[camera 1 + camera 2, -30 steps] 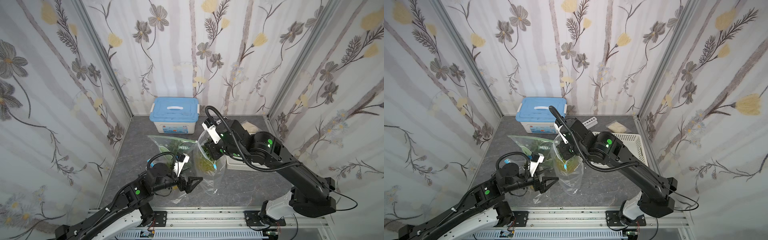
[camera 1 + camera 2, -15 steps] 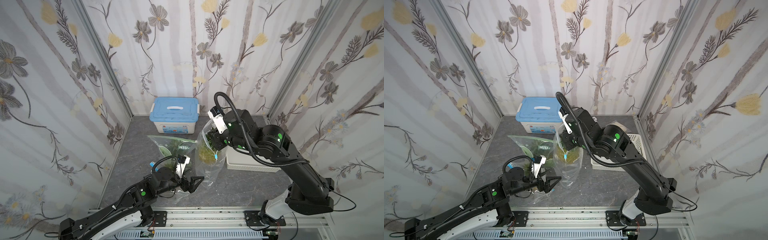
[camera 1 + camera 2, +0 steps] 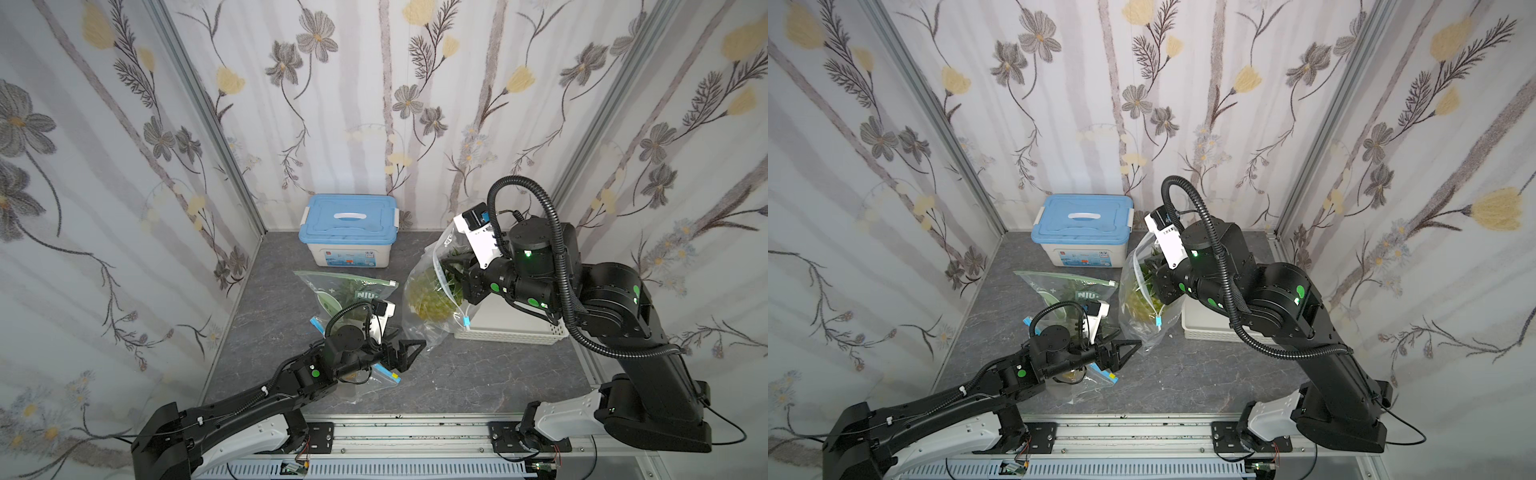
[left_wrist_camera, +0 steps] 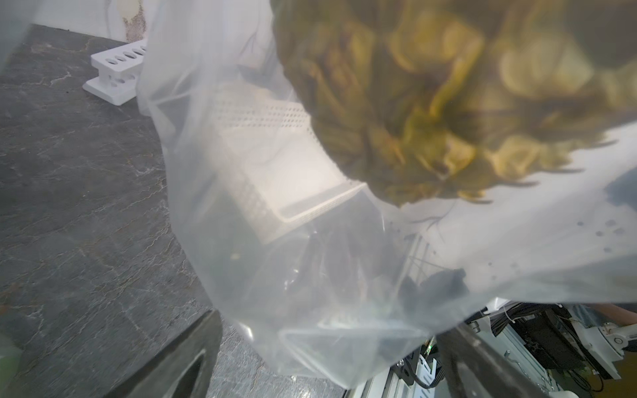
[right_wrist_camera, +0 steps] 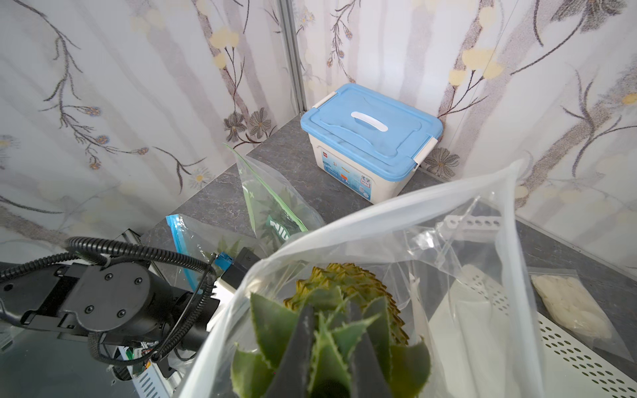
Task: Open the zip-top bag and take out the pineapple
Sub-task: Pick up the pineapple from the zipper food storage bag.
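So the pineapple (image 3: 432,299) is still inside the clear zip-top bag (image 3: 422,332), and the whole thing is held up just beside the white perforated basket (image 3: 507,330). The right gripper (image 5: 331,317) reaches in through the bag's open mouth with its jaws pinched tight on the green crown leaves, which shows best in the right wrist view. A little light-blue slider (image 3: 466,321) dangles off the bag's zip

The left gripper (image 3: 409,341) sits low near the bag's bottom, jaws spread all the way, nothing in them. In the left wrist view the bag's bottom hangs in the gap between the two fingers, can't tell if it touches either one

Writing-wise: the green-trimmed bag (image 3: 332,286) standing up behind the left arm has white letters that read "NIU", the rest is hidden. The blue-lidded box (image 3: 349,224) at the back wall has a small red logo and some colored stickers on its front, too small to read. Another bag with a blue zip strip (image 3: 370,388) lies under the left arm
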Robot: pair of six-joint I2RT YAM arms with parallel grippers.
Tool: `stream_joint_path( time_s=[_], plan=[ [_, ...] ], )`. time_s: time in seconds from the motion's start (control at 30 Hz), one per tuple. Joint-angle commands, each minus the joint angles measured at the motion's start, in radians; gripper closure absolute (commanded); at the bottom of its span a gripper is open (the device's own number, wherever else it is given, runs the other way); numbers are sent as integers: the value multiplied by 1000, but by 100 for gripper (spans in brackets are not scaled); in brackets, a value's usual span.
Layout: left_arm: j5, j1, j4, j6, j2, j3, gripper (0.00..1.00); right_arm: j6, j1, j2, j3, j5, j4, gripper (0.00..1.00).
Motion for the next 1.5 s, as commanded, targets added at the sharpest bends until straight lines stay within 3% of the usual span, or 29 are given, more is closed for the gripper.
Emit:
stream_joint_path(
  time_s=[0.0,0.27,0.33,0.43,0.53,0.57,0.67,0.87,1.07,1.23,1.47],
  plan=[
    [2,1,142,-42,36,-8,0,-19,0,-20,-11,-36,195,100],
    [-35,1,259,-74,158,13,0,-22,0,-42,-19,-62,224,100],
    [-35,1,271,-66,178,32,9,-20,0,-43,-20,-60,222,100],
    [-75,1,264,-55,187,50,52,-17,0,-47,-33,-50,221,100],
    [-130,1,252,-36,162,47,84,-13,0,-62,-72,-29,224,100],
    [-148,1,246,-30,150,41,100,-11,0,-70,-92,-26,232,100],
    [-209,1,205,-27,102,31,100,-8,0,-91,-130,-6,247,100],
    [-388,1,-70,-53,41,84,100,-11,-9,-135,-145,38,244,100],
    [-466,1,-191,-137,201,150,100,-5,-22,-195,-150,84,217,100],
    [-507,1,-179,-212,361,175,100,1,-32,-277,-183,106,217,100],
    [-597,2,-160,-365,482,163,100,26,-42,-347,-230,188,191,100]
  ],
)
